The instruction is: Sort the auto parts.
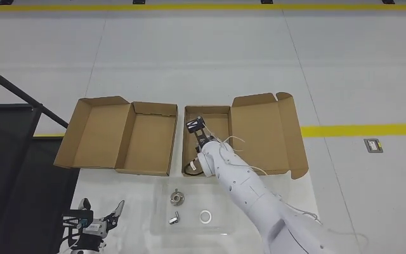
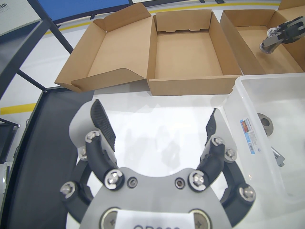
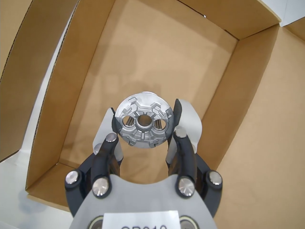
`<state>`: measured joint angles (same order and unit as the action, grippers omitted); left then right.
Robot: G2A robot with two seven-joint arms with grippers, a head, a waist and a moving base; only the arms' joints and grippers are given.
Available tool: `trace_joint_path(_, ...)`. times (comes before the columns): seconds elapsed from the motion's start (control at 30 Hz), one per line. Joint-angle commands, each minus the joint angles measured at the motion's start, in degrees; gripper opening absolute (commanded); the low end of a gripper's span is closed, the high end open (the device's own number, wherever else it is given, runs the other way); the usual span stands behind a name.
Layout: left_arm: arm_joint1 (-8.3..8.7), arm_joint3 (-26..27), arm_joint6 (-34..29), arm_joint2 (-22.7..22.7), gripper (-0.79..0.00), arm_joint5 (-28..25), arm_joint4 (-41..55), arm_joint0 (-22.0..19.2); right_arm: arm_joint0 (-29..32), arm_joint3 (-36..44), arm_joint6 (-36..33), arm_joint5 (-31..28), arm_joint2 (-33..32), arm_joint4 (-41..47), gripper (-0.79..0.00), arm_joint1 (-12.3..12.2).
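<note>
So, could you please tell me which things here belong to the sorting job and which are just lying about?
Job: round metal part in the right gripper; right cardboard box; left cardboard box; clear bin; its flanged part, bracket, white ring; open left gripper.
Lying about: black frame; yellow floor line; small floor plate.

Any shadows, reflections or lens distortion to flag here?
Right wrist view: the box walls bow from the wide lens; soft shadow on its floor beyond the metal hub in the right gripper. Left wrist view: faint reflections on the table.
</note>
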<state>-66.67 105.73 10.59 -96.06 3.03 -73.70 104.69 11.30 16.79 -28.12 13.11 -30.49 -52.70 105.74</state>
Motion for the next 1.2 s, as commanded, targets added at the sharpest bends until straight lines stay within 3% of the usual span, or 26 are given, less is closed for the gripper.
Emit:
trace_joint_path(0.0, 0.0, 0.0, 0.0, 0.0, 0.0, 0.0, 0.0, 0.0, -0.21, -0.91, 0.19, -0.15, -0.09, 0.08, 0.0, 0.53)
trace_joint_path(0.37, 0.0, 0.0, 0.0, 0.0, 0.0, 0.0, 0.0, 0.0, -1.2, -2.01, 4.72, -2.01, -1.55, 0.49, 0.0, 1.62)
trace_joint_path(0.63, 0.0, 0.0, 0.0, 0.0, 0.0, 0.0, 0.0, 0.0, -0.73, 1.99, 7.64, -13.67, -3.34, 0.05, 0.0, -0.47)
trace_joint_path(0.8, 0.0, 0.0, 0.0, 0.0, 0.0, 0.0, 0.0, 0.0, 1.53, 9.15, 9.23, -22.63, -4.73, -2.73, 0.0, -3.66)
trace_joint_path(0.97, 0.0, 0.0, 0.0, 0.0, 0.0, 0.0, 0.0, 0.0, 8.59, 26.9, 4.59, -26.13, -7.99, -9.3, 0.0, -9.12)
trace_joint_path(1.17, 0.0, 0.0, 0.0, 0.0, 0.0, 0.0, 0.0, 0.0, 28.42, 65.49, -14.68, -30.56, -18.57, -21.01, 0.0, -17.63)
